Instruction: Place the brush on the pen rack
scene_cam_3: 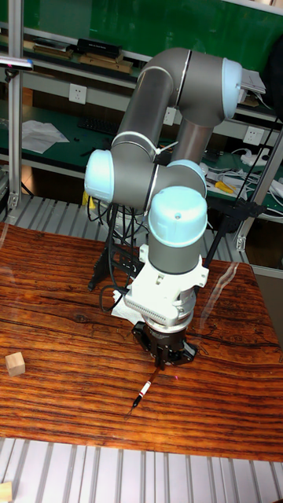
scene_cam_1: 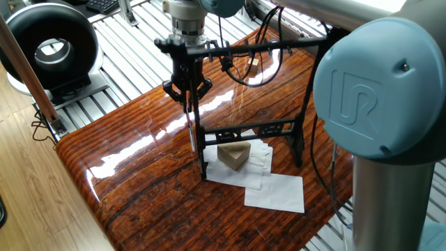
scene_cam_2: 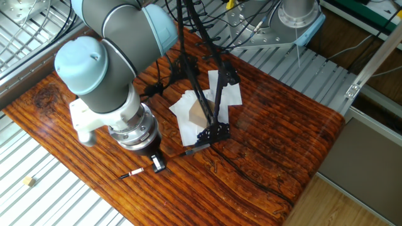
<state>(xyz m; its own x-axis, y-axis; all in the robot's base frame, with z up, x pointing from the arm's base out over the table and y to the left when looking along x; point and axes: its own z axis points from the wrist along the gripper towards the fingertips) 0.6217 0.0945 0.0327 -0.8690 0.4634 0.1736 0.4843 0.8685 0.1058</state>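
The pen rack (scene_cam_1: 247, 129) stands on the wooden table as a tall black frame, its pegged top crossbar (scene_cam_1: 244, 47) level with my wrist. In the other fixed view, the pen rack (scene_cam_2: 210, 100) leans across white papers. My gripper (scene_cam_1: 187, 96) hangs at the crossbar's left end, pointing down, shut on the brush. The brush (scene_cam_1: 190, 129) is a thin dark shaft dangling below the fingers, its tip above the table. Both other views also show the brush (scene_cam_2: 134, 174) (scene_cam_3: 143, 391) sticking out under the gripper (scene_cam_2: 154, 162) (scene_cam_3: 162, 357).
A wooden block (scene_cam_1: 234, 154) lies on white papers (scene_cam_1: 276, 192) between the rack's feet. A small wooden cube (scene_cam_3: 14, 363) sits near the table's edge. A black round device (scene_cam_1: 52, 45) stands beyond the table. Cables (scene_cam_1: 254, 70) hang behind the rack.
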